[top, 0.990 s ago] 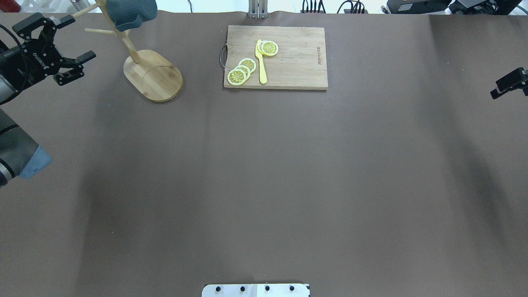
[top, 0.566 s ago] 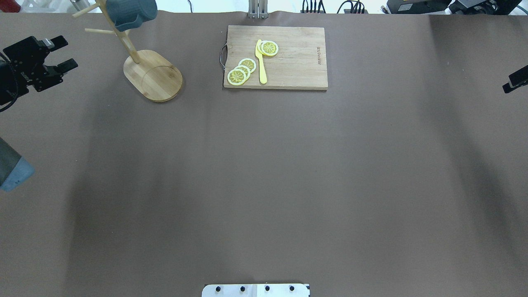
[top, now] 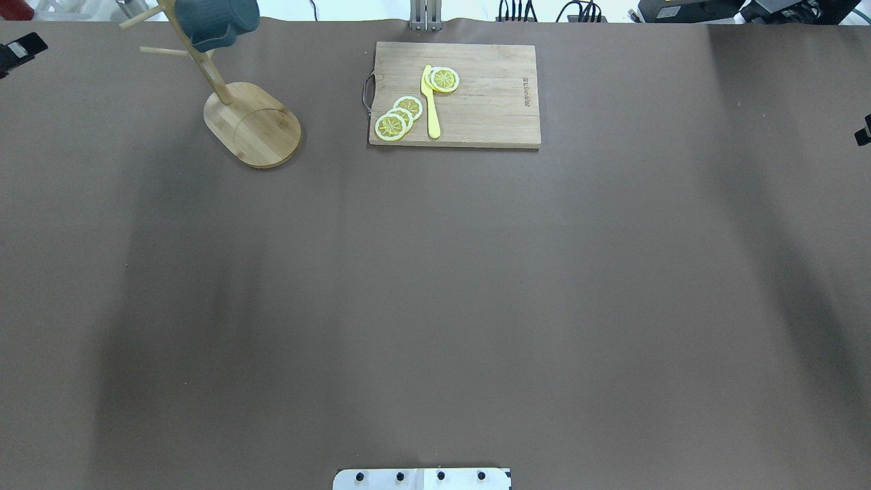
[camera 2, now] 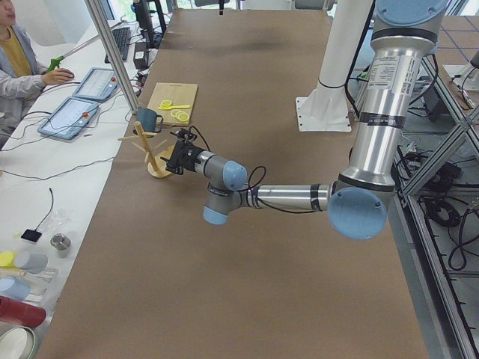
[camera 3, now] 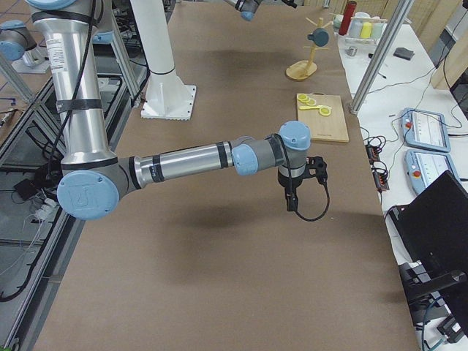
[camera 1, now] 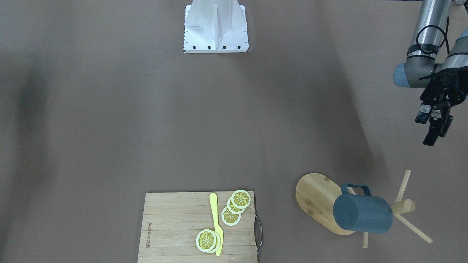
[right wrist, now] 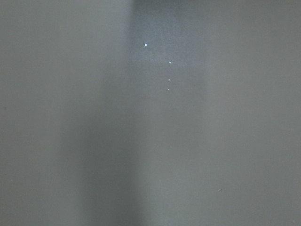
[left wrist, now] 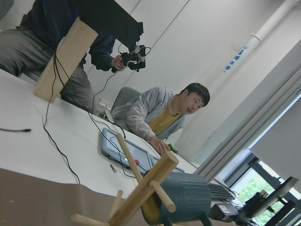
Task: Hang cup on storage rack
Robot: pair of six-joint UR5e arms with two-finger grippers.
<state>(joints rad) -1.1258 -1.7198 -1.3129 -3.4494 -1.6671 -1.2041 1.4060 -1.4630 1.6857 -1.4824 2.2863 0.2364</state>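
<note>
The slate-blue cup hangs by its handle on a peg of the bamboo storage rack, lying sideways above the oval base. From overhead the cup sits at the top of the rack, at the far left of the table. My left gripper is well clear of the rack, near the table's end, open and holding nothing. Only its tip shows overhead. The left wrist view looks across at the cup on the post. My right gripper hovers over bare table; it is open.
A slatted cutting board with lemon slices and a yellow knife lies right of the rack. The robot's white base plate is at the near side. A person sits at a side table beyond the rack.
My left gripper has drawn back leftward, almost out of the overhead view. The right gripper has slid off toward the right edge. The cup stays on the rack.
</note>
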